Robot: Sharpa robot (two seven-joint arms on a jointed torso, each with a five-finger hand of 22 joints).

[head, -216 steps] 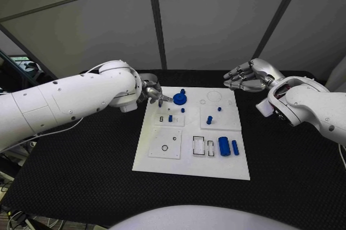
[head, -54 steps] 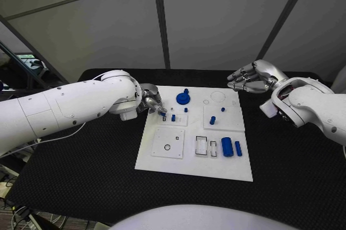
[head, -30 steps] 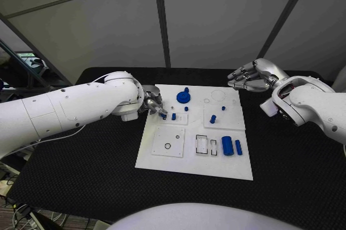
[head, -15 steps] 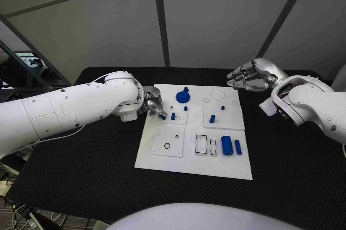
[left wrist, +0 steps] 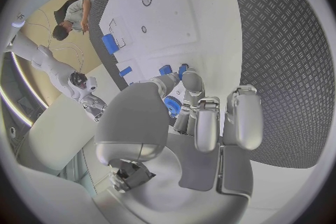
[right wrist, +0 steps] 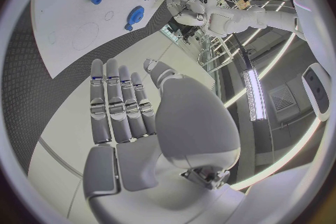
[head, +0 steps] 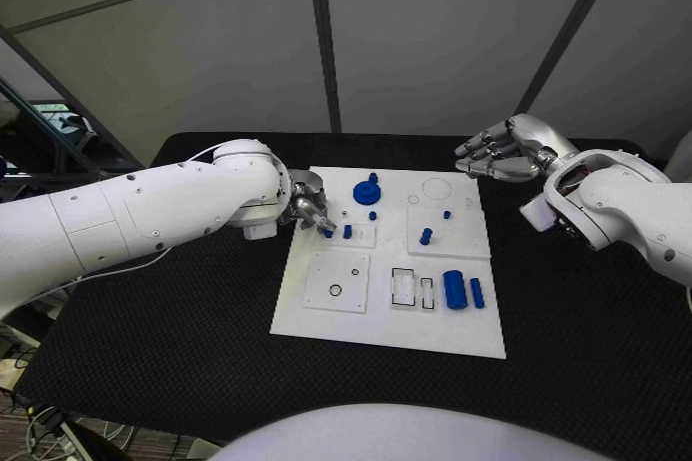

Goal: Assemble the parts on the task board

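Note:
The white task board (head: pixel 378 326) lies mid-table. My left hand (head: pixel 307 205) hovers at its far left edge and pinches a small blue peg (head: pixel 326 233) between thumb and a finger, low over a small raised plate beside another upright peg (head: pixel 346 232). In the left wrist view the pinched peg (left wrist: pixel 172 105) shows between the fingertips of that hand (left wrist: pixel 189 123). My right hand (head: pixel 498 152) is part open with its fingers together, off the board's far right corner; the right wrist view shows it (right wrist: pixel 122 109) flat with nothing in it.
On the board are a blue gear-like piece (head: pixel 366 192), a peg (head: pixel 427 237), a thick blue cylinder (head: pixel 453 290) and a slimmer one (head: pixel 476 294). Black matting (head: pixel 159 341) surrounds the board.
Over the seven seconds my left hand has come from beside the gear piece toward me and down, onto the small plate with the upright peg. Over the last second it barely shifts. The right hand stays put.

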